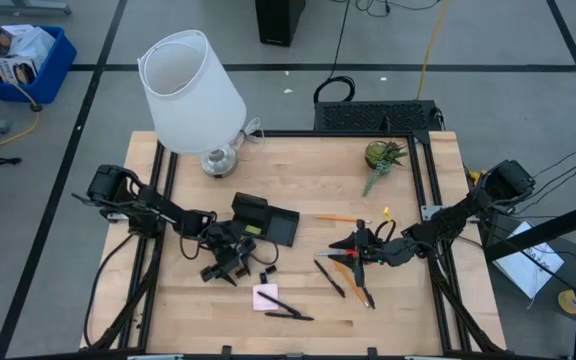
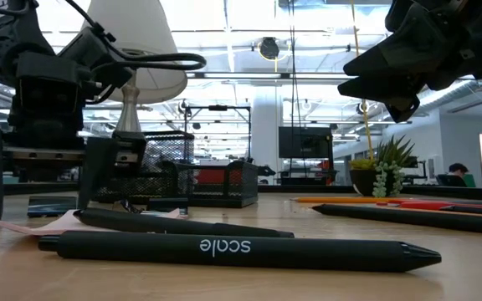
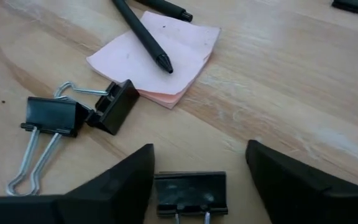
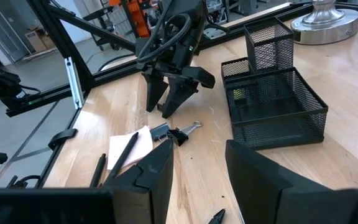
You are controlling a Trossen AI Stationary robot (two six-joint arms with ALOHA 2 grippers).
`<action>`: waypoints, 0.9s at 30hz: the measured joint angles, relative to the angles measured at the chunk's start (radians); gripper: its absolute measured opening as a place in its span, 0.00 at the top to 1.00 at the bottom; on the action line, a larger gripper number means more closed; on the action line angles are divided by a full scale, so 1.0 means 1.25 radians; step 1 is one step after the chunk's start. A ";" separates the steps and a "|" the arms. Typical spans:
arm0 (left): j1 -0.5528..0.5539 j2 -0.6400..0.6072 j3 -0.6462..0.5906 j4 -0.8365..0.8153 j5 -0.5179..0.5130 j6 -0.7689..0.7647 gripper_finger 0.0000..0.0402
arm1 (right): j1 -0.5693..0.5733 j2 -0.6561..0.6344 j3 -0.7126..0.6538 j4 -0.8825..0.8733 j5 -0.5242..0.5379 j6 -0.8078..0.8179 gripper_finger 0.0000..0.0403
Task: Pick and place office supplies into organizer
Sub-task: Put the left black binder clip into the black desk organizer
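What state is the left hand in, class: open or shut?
Open. In the left wrist view the left hand has its two dark fingers apart, with a black binder clip lying between them, not yet gripped.

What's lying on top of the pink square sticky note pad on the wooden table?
A black pen lies slanted across the pink square sticky note pad, tip on the paper. A black binder clip touches the pad's edge. Whatever is beneath the pad is covered.

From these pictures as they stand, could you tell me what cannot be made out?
- Binder clip between the left gripper's open fingers: handles cut off by the left wrist picture's edge.
- Organizer contents: blurred behind its mesh in the right wrist view; too small in the high view.
- Scissors: partly covered by the right gripper in the high view.
- Sticky-note pad: low view shows only a thin edge behind the pens.
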 joint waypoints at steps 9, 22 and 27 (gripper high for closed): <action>-0.005 0.000 -0.001 0.004 -0.004 -0.032 0.64 | 0.000 0.000 0.000 0.000 0.000 0.000 0.65; -0.005 0.003 -0.003 0.103 -0.022 -0.255 0.51 | 0.000 0.000 0.000 0.000 0.000 0.000 0.65; -0.018 0.002 -0.002 0.095 -0.028 -0.262 0.63 | 0.000 0.000 0.000 0.000 0.000 0.000 0.65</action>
